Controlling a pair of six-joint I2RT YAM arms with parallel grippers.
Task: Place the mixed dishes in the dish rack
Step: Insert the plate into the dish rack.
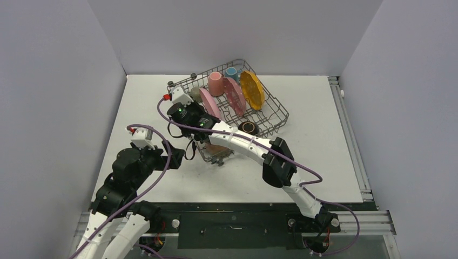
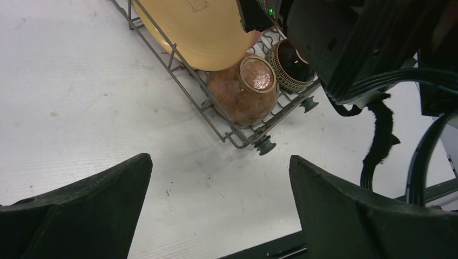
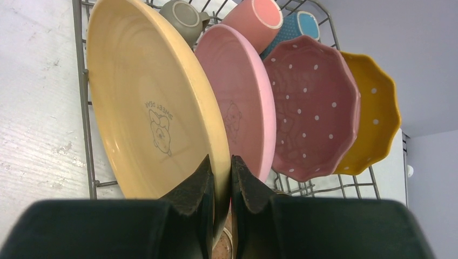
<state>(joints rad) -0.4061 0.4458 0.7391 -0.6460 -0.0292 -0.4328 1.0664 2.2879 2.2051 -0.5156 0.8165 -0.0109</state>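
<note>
My right gripper (image 3: 221,162) is shut on the rim of a pale yellow plate (image 3: 146,108) that stands on edge in the dish rack (image 1: 273,116). Behind it stand a pink plate (image 3: 243,102), a dotted pink scalloped plate (image 3: 313,108) and the orange-yellow scalloped plate (image 3: 372,118). A grey-green cup (image 3: 183,16), a pink cup (image 3: 254,16) and a blue cup (image 3: 302,24) lie at the rack's far end. The terracotta bowl (image 2: 240,91) and the dark brown bowl (image 2: 289,65) sit in the rack's near corner. My left gripper (image 2: 220,159) hangs open over the bare table just before that corner.
The rack lies at an angle on the white table (image 1: 324,162), its rubber foot (image 2: 264,145) close to my left fingers. The right arm (image 1: 254,145) reaches across the near end of the rack. Grey walls close in the left, right and back.
</note>
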